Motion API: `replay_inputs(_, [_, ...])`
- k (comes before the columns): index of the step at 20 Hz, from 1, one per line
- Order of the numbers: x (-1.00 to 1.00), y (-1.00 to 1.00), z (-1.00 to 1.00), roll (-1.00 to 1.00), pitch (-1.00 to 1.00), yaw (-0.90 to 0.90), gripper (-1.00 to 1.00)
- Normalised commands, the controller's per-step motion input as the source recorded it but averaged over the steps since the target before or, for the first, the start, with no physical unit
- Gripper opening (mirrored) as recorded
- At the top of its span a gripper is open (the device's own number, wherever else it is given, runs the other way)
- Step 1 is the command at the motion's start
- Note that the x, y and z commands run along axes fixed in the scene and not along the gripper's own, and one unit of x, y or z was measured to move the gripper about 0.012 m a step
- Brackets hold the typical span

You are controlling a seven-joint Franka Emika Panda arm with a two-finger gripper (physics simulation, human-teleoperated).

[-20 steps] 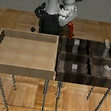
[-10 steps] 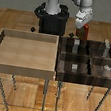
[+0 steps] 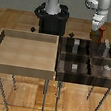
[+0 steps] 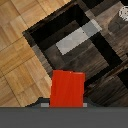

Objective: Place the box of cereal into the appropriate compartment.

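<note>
Exterior view: gripper clamped on the red cereal box, held above the far edge of the dark four-part bin near its far right-hand section, light tan tray alongside; wrist view: box over a compartment holding a pale grey block.

light tan tray on thin legs | wooden floor (plank pattern) | small low grey pieces
</note>
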Motion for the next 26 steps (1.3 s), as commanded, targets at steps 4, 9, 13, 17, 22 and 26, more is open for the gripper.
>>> replay_inputs(4, [0.00,1.00,0.00,0.00,0.00,0.00,-1.00])
replay_inputs(9, [0.60,0.20,0.00,0.00,0.00,0.00,-1.00])
replay_inputs(13, [1.00,0.00,0.00,0.00,0.00,0.00,-1.00])
replay_inputs(17, [0.25,0.00,-0.55,0.00,0.00,0.00,-1.00])
replay_inputs(22, [0.00,0.00,-1.00,0.00,0.00,0.00,-1.00])
replay_inputs(26, [0.00,0.00,0.00,0.00,0.00,0.00,1.00])
